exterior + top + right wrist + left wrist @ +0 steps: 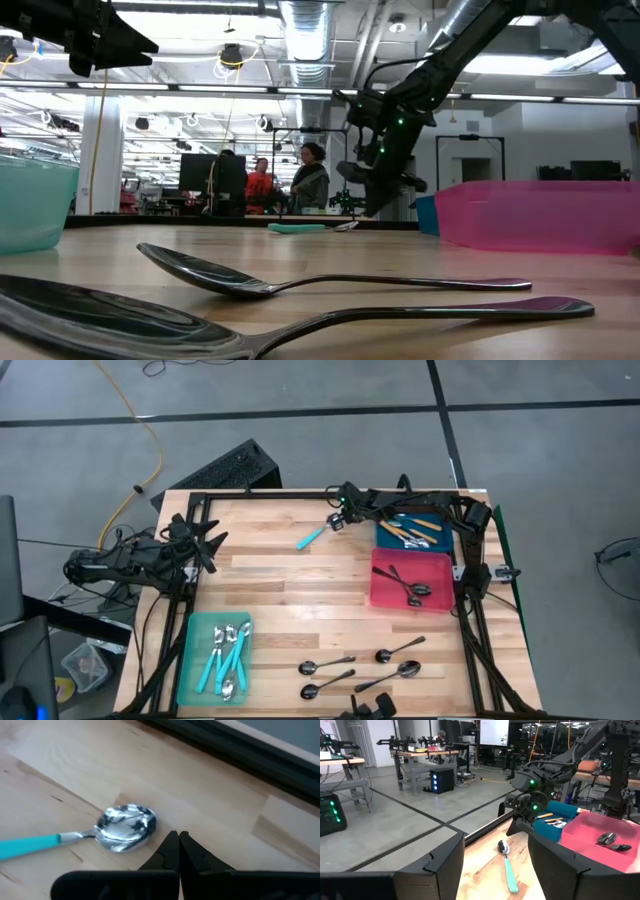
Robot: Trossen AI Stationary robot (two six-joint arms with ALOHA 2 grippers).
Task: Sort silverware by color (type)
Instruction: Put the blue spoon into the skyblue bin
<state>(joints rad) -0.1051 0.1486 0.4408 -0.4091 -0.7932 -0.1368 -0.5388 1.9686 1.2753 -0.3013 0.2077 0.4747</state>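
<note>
A teal-handled spoon point(314, 536) lies flat on the wooden table at the far middle, its shiny bowl point(127, 828) toward the far edge. My right gripper point(178, 838) is shut and hovers just beside that bowl, slightly above the table point(374, 204), touching nothing. My left gripper point(208, 542) is open and empty at the table's left edge; its two fingers point(445, 865) frame the same spoon point(508, 870) from far off. Several all-dark spoons point(326, 665) lie on the table near the front edge.
A teal tray point(196, 622) at the near left holds teal-handled spoons. A blue tray point(384, 540) at the far right holds orange-handled spoons, and a pink tray point(385, 595) next to it holds dark spoons. People stand in the room beyond point(310, 180).
</note>
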